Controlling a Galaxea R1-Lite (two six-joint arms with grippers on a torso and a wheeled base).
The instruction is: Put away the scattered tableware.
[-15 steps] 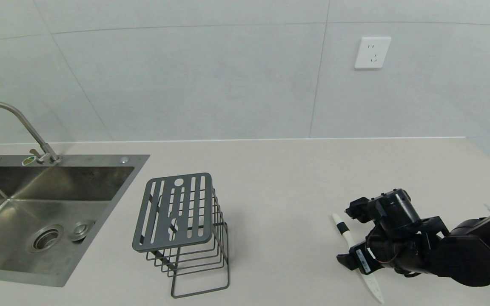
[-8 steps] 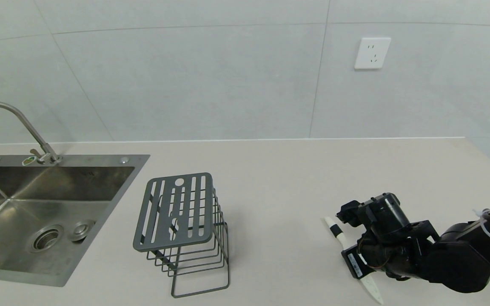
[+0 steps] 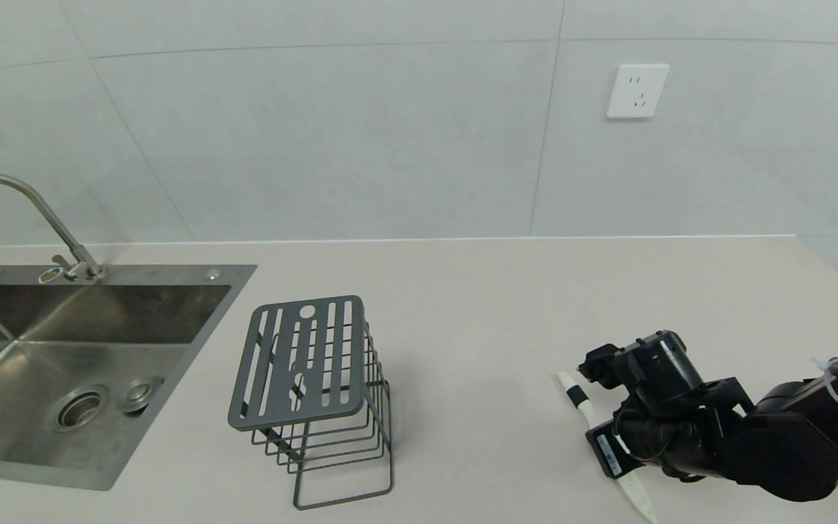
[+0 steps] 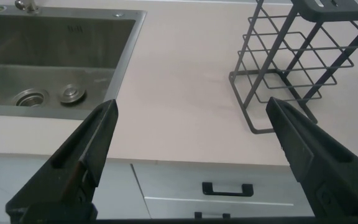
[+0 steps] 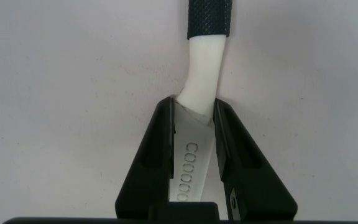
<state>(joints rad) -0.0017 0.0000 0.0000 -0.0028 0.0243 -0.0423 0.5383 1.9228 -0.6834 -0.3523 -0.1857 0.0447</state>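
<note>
A white knife (image 3: 577,397) with a black band on its handle lies on the beige counter at the front right, blade pointing toward the counter's front edge. My right gripper (image 3: 603,437) is low over it. In the right wrist view the right gripper (image 5: 194,109) is shut on the knife (image 5: 205,62) where the handle meets the blade. A dark wire rack (image 3: 302,364) with a slotted top stands mid-counter, well to the left of the knife. My left gripper (image 4: 191,109) is open with nothing in it, above the counter's front edge, between the sink (image 4: 129,62) and the rack (image 4: 297,62).
A steel sink (image 3: 230,274) with a curved faucet (image 3: 33,211) fills the left side. A wall socket (image 3: 637,89) sits on the tiled wall behind. Bare counter stretches between the rack and the knife. A drawer handle (image 4: 227,188) shows below the counter edge.
My right gripper moved slightly left and lower, and its fingers closed on the knife. The knife shifted a little to the left with it.
</note>
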